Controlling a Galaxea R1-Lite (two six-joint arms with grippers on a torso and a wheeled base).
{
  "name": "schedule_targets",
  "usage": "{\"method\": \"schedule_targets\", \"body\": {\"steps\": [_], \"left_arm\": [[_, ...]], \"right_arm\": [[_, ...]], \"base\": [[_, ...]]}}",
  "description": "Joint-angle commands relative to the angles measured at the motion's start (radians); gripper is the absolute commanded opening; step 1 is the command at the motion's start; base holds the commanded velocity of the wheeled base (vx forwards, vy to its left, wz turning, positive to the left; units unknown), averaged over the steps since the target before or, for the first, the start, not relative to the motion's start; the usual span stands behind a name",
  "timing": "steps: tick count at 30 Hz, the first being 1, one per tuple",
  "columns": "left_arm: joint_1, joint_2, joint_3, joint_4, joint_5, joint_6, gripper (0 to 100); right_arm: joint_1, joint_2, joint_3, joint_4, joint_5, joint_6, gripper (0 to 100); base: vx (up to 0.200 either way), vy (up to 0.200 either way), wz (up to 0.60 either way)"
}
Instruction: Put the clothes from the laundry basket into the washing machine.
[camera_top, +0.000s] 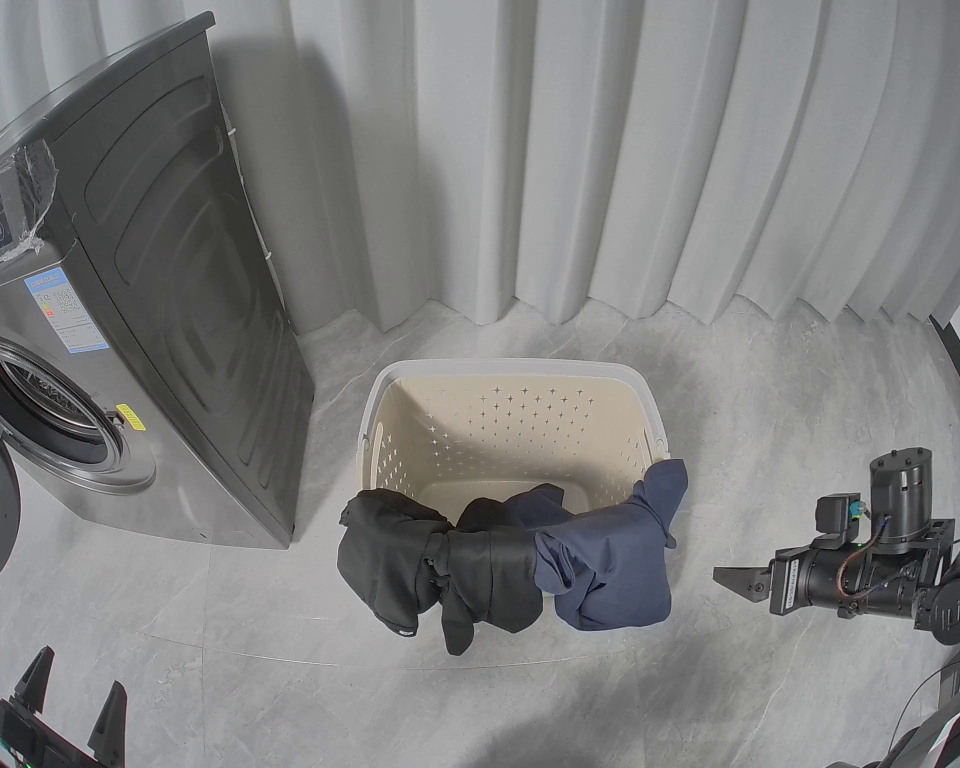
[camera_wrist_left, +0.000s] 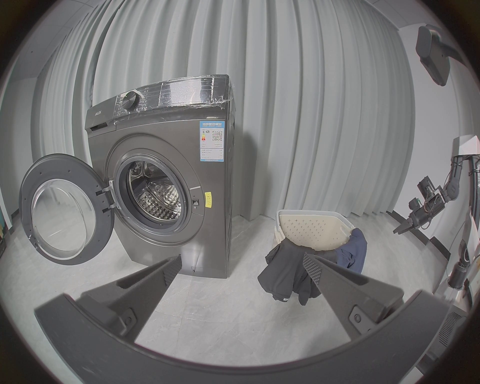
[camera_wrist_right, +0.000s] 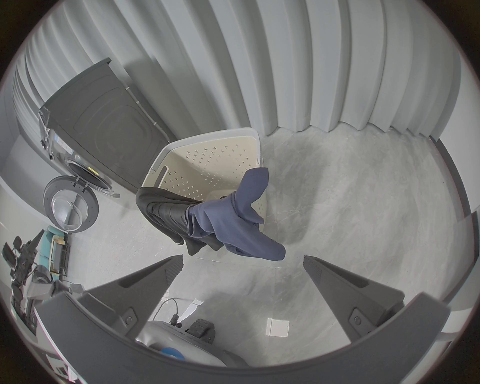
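Note:
A cream laundry basket (camera_top: 510, 372) stands on the floor ahead of me. A black garment (camera_top: 420, 570) and a navy garment (camera_top: 610, 560) hang over its near rim, and both also show as the black garment (camera_wrist_right: 162, 212) and navy garment (camera_wrist_right: 235, 225) in the right wrist view. The grey washing machine (camera_top: 170, 300) stands to the left, its round door (camera_wrist_left: 62, 210) swung open and the drum (camera_wrist_left: 155, 192) bare. My left gripper (camera_top: 78, 690) is held high at the near left, open and holding nothing. My right gripper (camera_top: 735, 580) hovers right of the basket, open and holding nothing.
White curtains (camera_top: 600, 150) hang behind the basket and machine. Grey tiled floor (camera_top: 780, 400) lies open around the basket. The machine's open door (camera_wrist_left: 62, 210) juts out from its front on the side away from the basket.

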Motion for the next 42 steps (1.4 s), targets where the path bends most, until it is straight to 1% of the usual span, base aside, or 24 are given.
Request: {"method": "schedule_targets", "body": {"steps": [1, 3, 8, 11, 12, 21, 27, 29, 42], "left_arm": [[0.0, -0.007, 0.015, 0.0, 0.0, -0.001, 100], [0.0, -0.007, 0.015, 0.0, 0.0, -0.001, 100], [0.0, -0.007, 0.015, 0.0, 0.0, -0.001, 100], [0.0, -0.007, 0.015, 0.0, 0.0, -0.001, 100], [0.0, -0.007, 0.015, 0.0, 0.0, -0.001, 100], [0.0, -0.009, 0.015, 0.0, 0.0, -0.001, 100], [0.0, -0.007, 0.015, 0.0, 0.0, -0.001, 100], [0.0, -0.007, 0.015, 0.0, 0.0, -0.001, 100], [0.0, -0.007, 0.015, 0.0, 0.0, -0.001, 100]], "right_arm": [[0.007, 0.12, -0.039, -0.031, 0.002, 0.031, 100], [0.024, 0.157, -0.043, -0.056, 0.001, 0.039, 100], [0.047, 0.237, -0.055, -0.1, -0.004, 0.036, 100], [0.067, 0.301, -0.088, -0.108, -0.048, 0.037, 100], [0.069, 0.314, -0.095, -0.108, -0.054, 0.037, 100], [0.098, 0.442, -0.169, -0.148, -0.074, 0.036, 100], [0.109, 0.482, -0.197, -0.155, -0.073, 0.034, 100], [0.122, 0.488, -0.212, -0.155, -0.074, 0.034, 100], [0.133, 0.599, -0.295, -0.157, -0.074, 0.039, 100]], "base": [[0.0, 0.0, 0.0], [0.0, 0.0, 0.0], [0.0, 0.0, 0.0], [0.0, 0.0, 0.0], [0.0, 0.0, 0.0], [0.0, 0.0, 0.0], [0.0, 0.0, 0.0], [0.0, 0.0, 0.0], [0.0, 0.0, 0.0]]}}
